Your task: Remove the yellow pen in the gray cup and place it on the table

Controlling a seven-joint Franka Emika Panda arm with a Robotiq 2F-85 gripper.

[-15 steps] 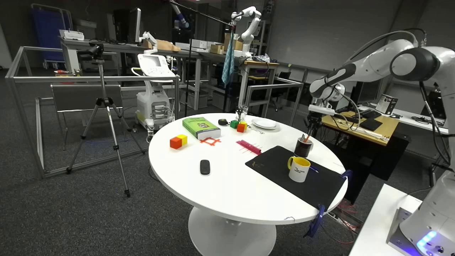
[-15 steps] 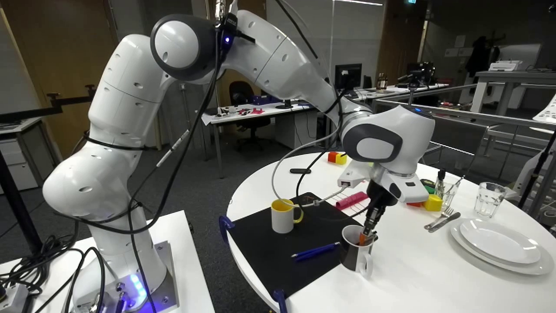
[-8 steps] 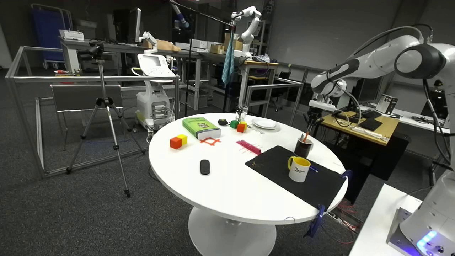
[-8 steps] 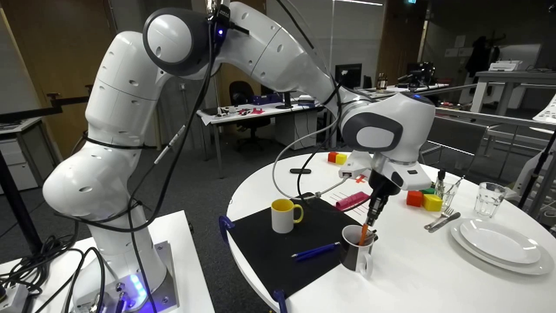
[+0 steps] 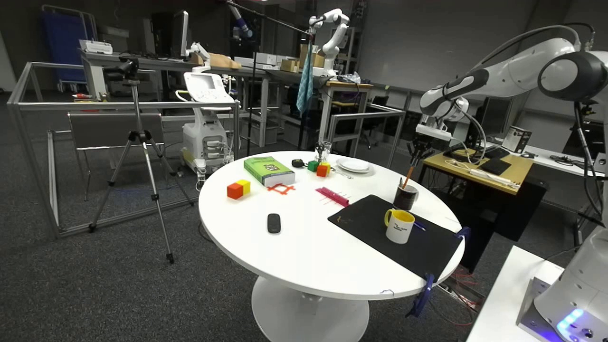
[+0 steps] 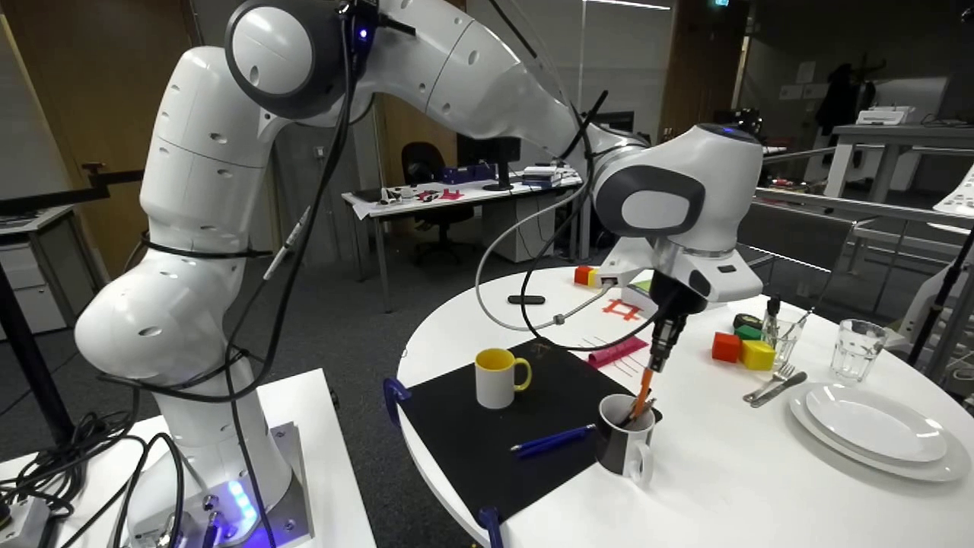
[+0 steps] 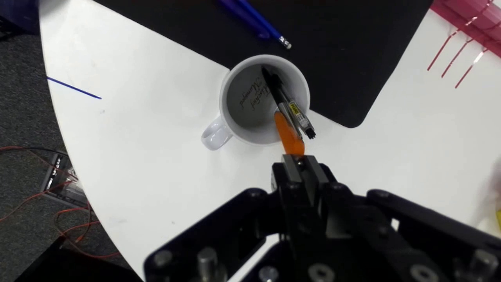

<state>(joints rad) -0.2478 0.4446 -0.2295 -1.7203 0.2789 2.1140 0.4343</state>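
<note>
Gripper pinches an orange pen leaning in the gray cup, likely mid-removal; next, lift clear, then lower to surface.

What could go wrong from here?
The hand pinches the orange pen by its upper part, so it might slip or pivot. Its lower part is inside the gray cup, right alongside other pens; lifting could drag one along. A sideways pull before it's out might tip the cup.

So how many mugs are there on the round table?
2: a yellow-handled mug on the black mat, and a dark mug at the mat's edge. No others show.
</note>
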